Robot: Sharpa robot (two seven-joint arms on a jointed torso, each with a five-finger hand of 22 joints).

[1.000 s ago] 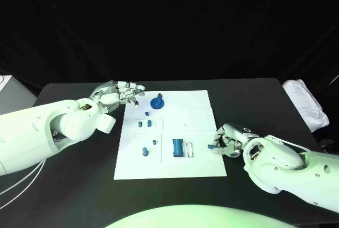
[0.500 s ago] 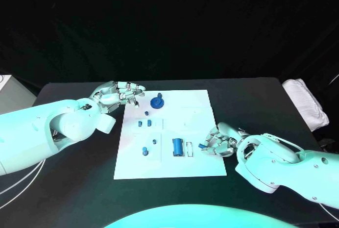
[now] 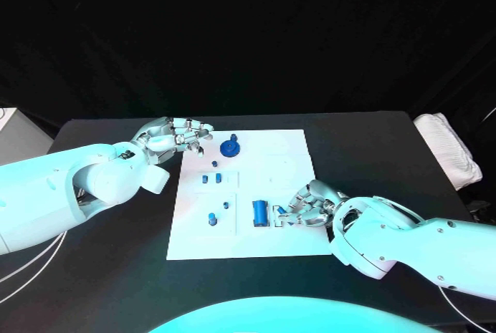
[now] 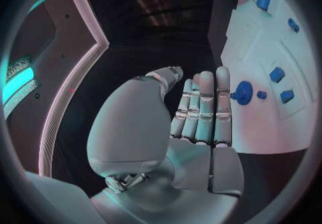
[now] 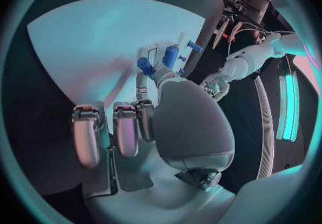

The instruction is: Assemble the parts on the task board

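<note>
Right hand [image 3: 302,208] is pinching a small blue part [image 5: 145,64] over the matte white task board [image 3: 289,243], beside the blue cylinder [image 3: 259,213]; the right wrist view is showing the pinch clearly. Left hand [image 3: 173,137] is hovering at the board's far left corner, silver fingers loosely bent and slightly apart, holding nothing.

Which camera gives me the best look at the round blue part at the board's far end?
The head view: the round blue part sits unobstructed on the board, beside the left hand. The left wrist view shows it just past that hand's fingertips. In the right wrist view I cannot pick it out.
</note>
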